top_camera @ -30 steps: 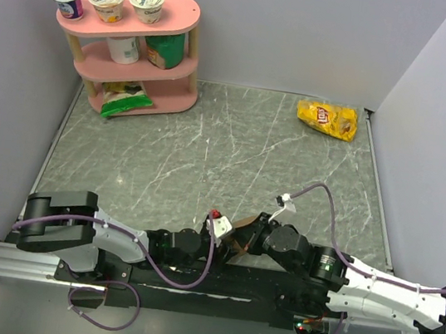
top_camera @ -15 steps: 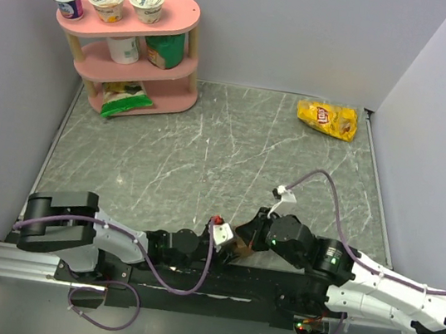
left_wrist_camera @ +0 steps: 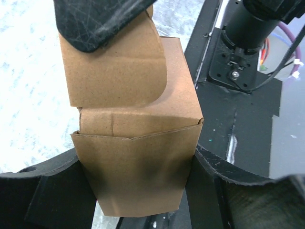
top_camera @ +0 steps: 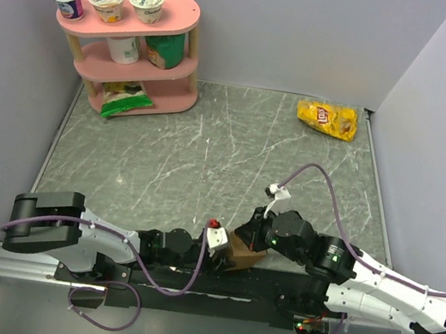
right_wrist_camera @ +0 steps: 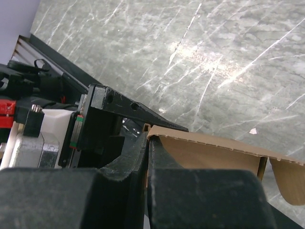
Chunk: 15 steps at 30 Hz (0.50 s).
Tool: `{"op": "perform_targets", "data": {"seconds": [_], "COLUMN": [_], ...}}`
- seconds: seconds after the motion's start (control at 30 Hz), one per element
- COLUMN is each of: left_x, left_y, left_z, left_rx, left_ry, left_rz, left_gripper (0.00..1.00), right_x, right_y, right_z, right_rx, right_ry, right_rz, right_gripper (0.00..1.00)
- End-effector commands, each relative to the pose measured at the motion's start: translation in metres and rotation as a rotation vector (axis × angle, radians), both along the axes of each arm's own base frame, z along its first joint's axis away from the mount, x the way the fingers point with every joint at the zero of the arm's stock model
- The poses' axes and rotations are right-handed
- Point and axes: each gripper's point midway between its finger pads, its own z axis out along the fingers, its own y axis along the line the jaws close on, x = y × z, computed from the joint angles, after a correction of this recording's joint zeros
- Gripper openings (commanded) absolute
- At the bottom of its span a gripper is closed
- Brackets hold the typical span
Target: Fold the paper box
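Top view: we see the small squarish brown cardboard box [top_camera: 245, 256] between the left gripper [top_camera: 224, 247] and the right gripper [top_camera: 253, 237], both touching it, in the air above the front edge of the grey marbled table [top_camera: 209, 148].

Left wrist: the left gripper's fingers [left_wrist_camera: 47, 191] clamp the box from both sides. Its rounded flap [left_wrist_camera: 119, 71] stands just ahead, under a black right finger [left_wrist_camera: 95, 19].

Right wrist: the right gripper's fingers [right_wrist_camera: 205, 195] are pressed together, pinching a thin cardboard edge, with the box just ahead.
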Motion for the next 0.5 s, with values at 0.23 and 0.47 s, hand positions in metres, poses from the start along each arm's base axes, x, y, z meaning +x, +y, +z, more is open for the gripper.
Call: {"op": "perform_targets", "data": {"seconds": [0.23,0.47], "left_x": [-0.017,-0.015], "left_y": [-0.019,-0.019], "left_z": [-0.010,-0.012], "left_rx": [0.071,0.060], "left_ry": [0.116,0.139], "left_rz": [-0.107,-0.120], "left_gripper": [0.48,0.46], "right_x": [0.018,0.016], "right_y": [0.009,0.018], "right_z": [0.021,0.018], "right_rx": [0.082,0.076], "right_ry": [-0.019,-0.003], "right_rz": [-0.079,-0.049], "right_gripper": [0.00,0.00]}}
